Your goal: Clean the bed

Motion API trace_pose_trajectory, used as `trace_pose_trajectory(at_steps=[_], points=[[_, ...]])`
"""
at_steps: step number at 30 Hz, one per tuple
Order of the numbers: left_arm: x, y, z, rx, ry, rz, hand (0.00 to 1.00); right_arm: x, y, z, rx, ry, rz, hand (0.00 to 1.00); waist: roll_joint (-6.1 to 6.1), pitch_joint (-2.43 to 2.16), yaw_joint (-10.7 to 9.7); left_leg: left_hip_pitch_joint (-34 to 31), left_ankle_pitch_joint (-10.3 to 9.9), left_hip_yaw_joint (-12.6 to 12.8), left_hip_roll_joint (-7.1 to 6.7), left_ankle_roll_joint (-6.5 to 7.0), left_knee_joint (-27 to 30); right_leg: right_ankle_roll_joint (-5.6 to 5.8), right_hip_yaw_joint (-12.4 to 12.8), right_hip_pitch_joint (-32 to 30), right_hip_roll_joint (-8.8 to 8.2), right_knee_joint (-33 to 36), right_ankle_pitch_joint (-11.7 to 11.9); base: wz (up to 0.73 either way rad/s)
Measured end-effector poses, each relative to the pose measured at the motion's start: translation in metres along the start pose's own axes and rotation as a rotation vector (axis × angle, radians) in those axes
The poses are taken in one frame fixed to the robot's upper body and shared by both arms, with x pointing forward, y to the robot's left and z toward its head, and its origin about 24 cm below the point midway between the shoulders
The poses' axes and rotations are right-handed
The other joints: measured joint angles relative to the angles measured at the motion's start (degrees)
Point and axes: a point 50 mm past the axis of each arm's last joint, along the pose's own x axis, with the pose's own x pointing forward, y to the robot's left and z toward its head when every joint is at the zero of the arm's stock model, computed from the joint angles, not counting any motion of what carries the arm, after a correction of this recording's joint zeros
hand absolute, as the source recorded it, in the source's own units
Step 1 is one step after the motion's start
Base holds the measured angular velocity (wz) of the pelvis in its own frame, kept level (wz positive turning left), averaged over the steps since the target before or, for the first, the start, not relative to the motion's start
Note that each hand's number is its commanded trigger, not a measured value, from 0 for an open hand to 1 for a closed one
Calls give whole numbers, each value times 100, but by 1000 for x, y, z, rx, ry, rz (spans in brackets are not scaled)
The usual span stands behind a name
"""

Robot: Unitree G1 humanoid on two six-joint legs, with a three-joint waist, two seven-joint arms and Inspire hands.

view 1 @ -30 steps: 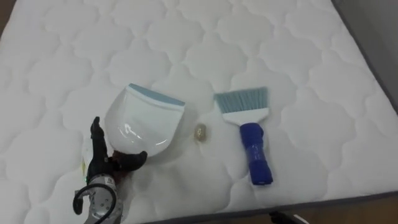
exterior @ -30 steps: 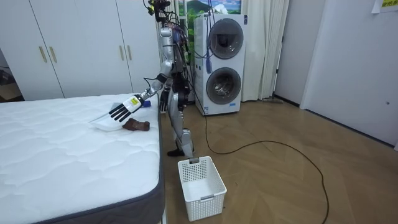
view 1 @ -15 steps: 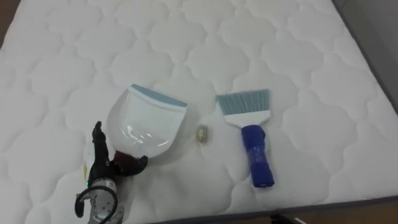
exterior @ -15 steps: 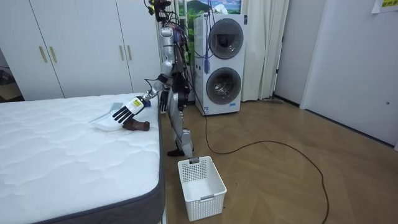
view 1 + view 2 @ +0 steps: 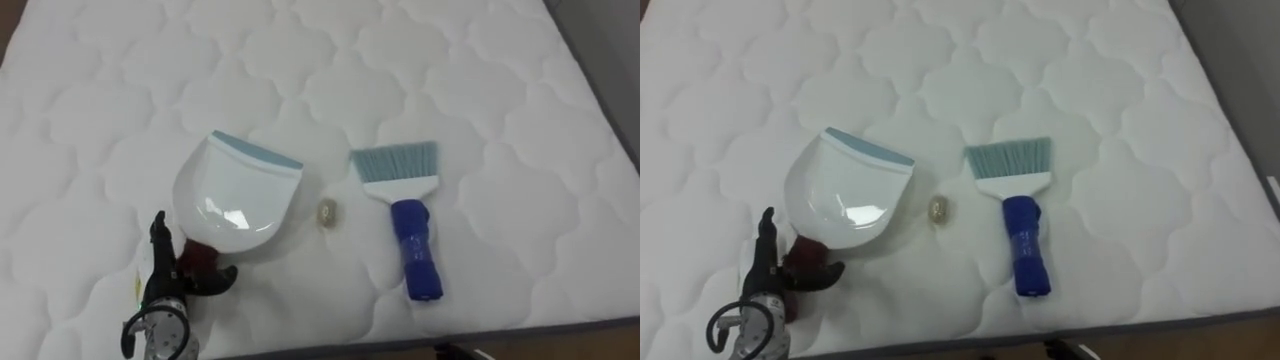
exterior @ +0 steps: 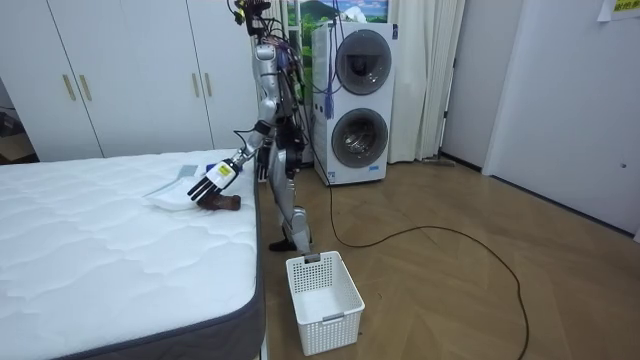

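Note:
A white dustpan (image 5: 236, 196) with a pale blue lip lies on the white quilted mattress (image 5: 300, 70), its dark red handle (image 5: 199, 260) pointing to the near edge. My left hand (image 5: 161, 268) is open at that handle, fingers straight along its left side and thumb stretched across its end. A small pale scrap (image 5: 326, 211) lies just right of the pan. Further right lies a brush (image 5: 411, 238) with a blue handle and light blue bristles. In the room view I stand at the bed's end, left hand (image 6: 213, 179) held out over it.
The mattress's dark near edge (image 5: 560, 325) runs along the bottom of the eye views. On the wood floor beside the bed stands a white basket (image 6: 322, 300). Stacked washing machines (image 6: 360, 100) and white wardrobes (image 6: 130, 70) line the walls behind.
My left hand has sunk a little lower at the dustpan's handle, fingers still straight. Dustpan, scrap and brush lie where they were.

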Motion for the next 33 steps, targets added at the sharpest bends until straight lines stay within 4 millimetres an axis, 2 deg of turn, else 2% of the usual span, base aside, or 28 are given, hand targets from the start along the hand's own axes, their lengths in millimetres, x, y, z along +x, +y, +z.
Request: trace_pose_trajectory(at_steps=[6, 14, 21, 22, 23, 24, 29, 33], points=[[-2, 0, -4, 8, 12, -10, 0, 0, 0, 1, 0, -3, 7, 0, -8, -1, -12, -2, 6, 84, 3, 8, 10, 3, 11, -37, -9, 3, -1, -3], [-6, 1, -21, 75, 71, -41, 0, 0, 1, 1, 2, -3, 19, 0, -45, -1, -14, -35, 10, 122, -5, 16, 12, 16, 3, -64, -28, -5, -10, 1], [-5, 2, -25, 93, 99, -64, 0, 0, 1, 1, 1, -1, 25, 0, -52, -2, -6, -27, 11, 158, -5, 17, 17, 16, 9, -63, -33, 8, -10, 0], [-5, 1, -25, 94, 100, -67, 54, 0, 1, 1, 0, 0, 25, 0, -56, -3, -7, -26, 11, 158, -5, 18, 17, 16, 9, -62, -34, 9, -10, 0], [-5, 1, -25, 95, 101, -73, 73, 0, 1, 1, 0, 4, 25, 0, -63, -4, -8, -27, 11, 162, -5, 18, 16, 16, 10, -61, -34, 9, -10, 0], [-5, 1, -25, 95, 101, -74, 100, 0, 1, 1, 0, 5, 25, 0, -66, -5, -8, -26, 12, 163, -5, 19, 16, 16, 10, -60, -34, 9, -10, 0], [-5, 2, -30, 111, 126, -82, 100, 0, 1, -2, 3, 15, 24, 0, -83, -8, -7, -9, 13, 170, -5, 20, 12, 17, 7, -37, -34, 5, -11, 0], [0, 13, -33, 148, 155, -61, 100, 0, 1, -2, 3, 17, 23, 0, -82, -9, -15, 2, 16, 184, -5, 25, 3, 18, 10, -30, -38, 7, -10, 0]])
